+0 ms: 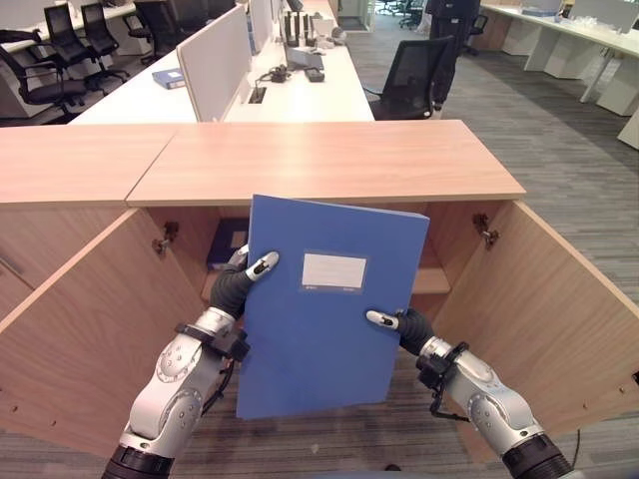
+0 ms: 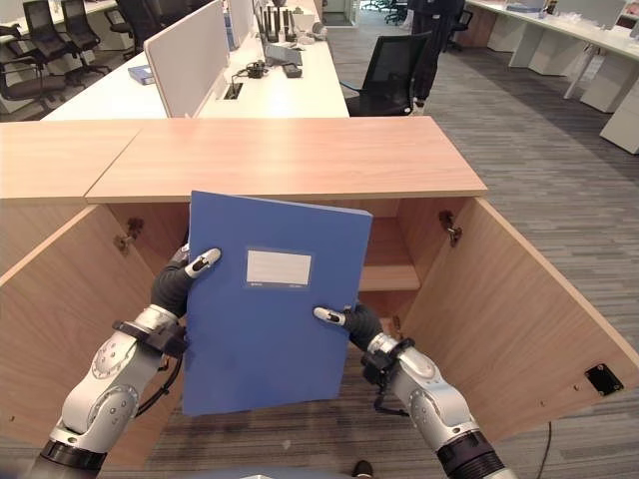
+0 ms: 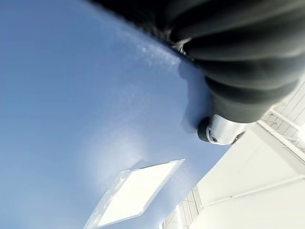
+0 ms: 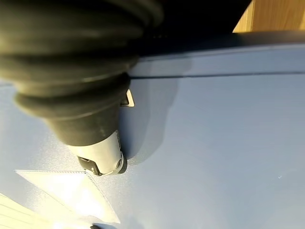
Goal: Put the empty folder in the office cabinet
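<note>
Pinching folder (image 1: 324, 309), both hands' thumbs.

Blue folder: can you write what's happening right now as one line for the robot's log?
blue folder: held up before open cabinet | left hand: pinching folder's left edge | right hand: pinching right edge | not yet inside

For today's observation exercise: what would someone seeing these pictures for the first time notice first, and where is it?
A large blue folder with a white label, held up in mid-picture in front of the open wooden cabinet. The left hand pinches its left edge and the right hand its right edge, thumbs on the front cover. Both cabinet doors swing wide.
</note>
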{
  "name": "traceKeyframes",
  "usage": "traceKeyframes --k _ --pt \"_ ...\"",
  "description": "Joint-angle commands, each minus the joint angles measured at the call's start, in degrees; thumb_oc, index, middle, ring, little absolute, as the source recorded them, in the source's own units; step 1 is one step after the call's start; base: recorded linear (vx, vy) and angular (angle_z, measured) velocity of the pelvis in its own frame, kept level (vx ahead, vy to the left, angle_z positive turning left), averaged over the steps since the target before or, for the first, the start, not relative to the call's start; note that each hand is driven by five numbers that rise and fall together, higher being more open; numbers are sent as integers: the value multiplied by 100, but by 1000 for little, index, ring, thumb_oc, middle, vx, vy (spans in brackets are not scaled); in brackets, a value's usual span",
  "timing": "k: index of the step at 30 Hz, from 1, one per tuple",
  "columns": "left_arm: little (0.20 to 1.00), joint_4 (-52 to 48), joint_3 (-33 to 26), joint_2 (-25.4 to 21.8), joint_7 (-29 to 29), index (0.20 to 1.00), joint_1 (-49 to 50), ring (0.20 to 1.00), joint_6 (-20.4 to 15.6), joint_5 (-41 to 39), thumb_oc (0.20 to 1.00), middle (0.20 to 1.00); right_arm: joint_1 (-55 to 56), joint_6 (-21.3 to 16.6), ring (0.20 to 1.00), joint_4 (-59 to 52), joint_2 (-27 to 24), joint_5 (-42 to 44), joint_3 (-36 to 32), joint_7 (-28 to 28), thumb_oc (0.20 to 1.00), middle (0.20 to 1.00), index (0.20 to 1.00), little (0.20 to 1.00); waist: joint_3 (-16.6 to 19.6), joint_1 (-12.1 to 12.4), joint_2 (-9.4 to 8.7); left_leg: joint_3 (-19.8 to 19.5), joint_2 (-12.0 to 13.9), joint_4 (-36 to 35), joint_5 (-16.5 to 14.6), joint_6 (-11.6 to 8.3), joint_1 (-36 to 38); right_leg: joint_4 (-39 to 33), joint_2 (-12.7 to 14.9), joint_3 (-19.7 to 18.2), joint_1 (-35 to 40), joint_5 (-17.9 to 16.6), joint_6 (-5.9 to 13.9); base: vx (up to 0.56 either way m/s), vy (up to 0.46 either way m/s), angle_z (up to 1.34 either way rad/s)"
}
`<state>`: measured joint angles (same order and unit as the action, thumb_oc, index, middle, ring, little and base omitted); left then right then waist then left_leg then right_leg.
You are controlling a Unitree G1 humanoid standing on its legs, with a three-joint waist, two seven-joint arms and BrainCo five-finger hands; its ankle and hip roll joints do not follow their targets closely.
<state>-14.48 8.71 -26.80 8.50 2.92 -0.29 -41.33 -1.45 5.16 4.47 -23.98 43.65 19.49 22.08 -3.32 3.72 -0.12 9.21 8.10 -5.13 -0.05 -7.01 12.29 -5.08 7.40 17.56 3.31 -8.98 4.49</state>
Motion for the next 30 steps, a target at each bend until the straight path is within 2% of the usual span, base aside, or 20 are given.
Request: traceKeyframes --k 1,2,7,8,12,13,14,15,19,24,30 --pt "922 -212 185 131 558 922 -119 922 -323 66 922 922 -174 -79 200 -433 303 -235 48 380 200 200 200 200 -38 17 -112 -341 6 13 -23 55 -491 263 489 -27 580 882 605 0 0 0" --pt "1000 -108 132 118 545 1000 -55 1000 -316 169 1000 1000 -93 -86 200 -312 299 -342 -60 312 200 200 200 200 -42 10 -105 -342 9 13 -23 55 -495 268 488 -24 575 882 603 0 0 0" --pt "1000 400 -230 64 545 1000 303 1000 -333 589 1000 1000 281 -181 200 328 279 -978 -575 -15 200 200 200 200 -63 -17 -89 -346 5 13 -24 55 -501 292 475 -19 555 891 598 7 -4 0" --pt "1000 1025 -455 -47 569 1000 549 1000 -329 1058 1000 1000 579 -202 200 815 393 -1207 -1013 -238 200 200 200 200 -85 -55 -67 -347 6 13 -15 49 -519 305 467 -7 525 892 599 0 0 0" --pt "1000 1883 -548 -13 549 1000 774 1000 -382 1541 1000 1000 833 -238 200 1165 570 -1174 -1319 -376 200 200 200 200 -98 -81 -32 -338 5 13 -5 47 -555 303 454 -23 489 895 599 8 -4 1" --pt "1000 2598 -525 126 484 1000 853 1000 -336 1709 1000 1000 914 -338 200 1426 747 -1056 -1481 -545 200 200 200 200 -120 -116 2 -330 8 13 9 45 -577 309 451 -35 458 900 595 5 -4 -3" --pt "1000 2623 -516 131 485 1000 836 1000 -352 1711 1000 1000 908 -344 200 1433 744 -1055 -1484 -545 200 200 200 200 -120 -112 6 -329 10 13 9 44 -580 311 450 -36 453 902 594 -2 -12 -6" --pt "1000 3370 -424 282 417 1000 846 1000 -352 1966 1000 1000 923 -447 200 1687 907 -915 -1590 -722 200 200 200 200 -142 -134 49 -316 9 13 28 43 -609 330 443 -27 418 908 588 -4 -14 -9" --pt "1000 4697 20 484 191 1000 659 1000 -430 2769 1000 1000 745 -812 200 2259 1246 -371 -1714 -1158 200 200 200 200 -164 -193 132 -312 38 13 63 16 -635 348 403 -51 365 947 558 9 -34 -2" --pt "1000 5680 444 679 55 1000 479 1000 -490 3329 1000 1000 376 -1045 200 2656 1329 101 -1764 -1482 200 200 200 200 -162 -200 230 -278 128 13 114 -63 -638 279 315 -55 383 1000 505 12 -63 1" --pt "1000 6228 630 837 -69 1000 346 1000 -455 3252 1000 1000 -275 -1330 200 3170 1387 885 -1968 -1829 200 200 200 200 -165 -140 352 -228 306 13 215 -201 -601 152 130 -70 476 1085 400 14 -95 0"
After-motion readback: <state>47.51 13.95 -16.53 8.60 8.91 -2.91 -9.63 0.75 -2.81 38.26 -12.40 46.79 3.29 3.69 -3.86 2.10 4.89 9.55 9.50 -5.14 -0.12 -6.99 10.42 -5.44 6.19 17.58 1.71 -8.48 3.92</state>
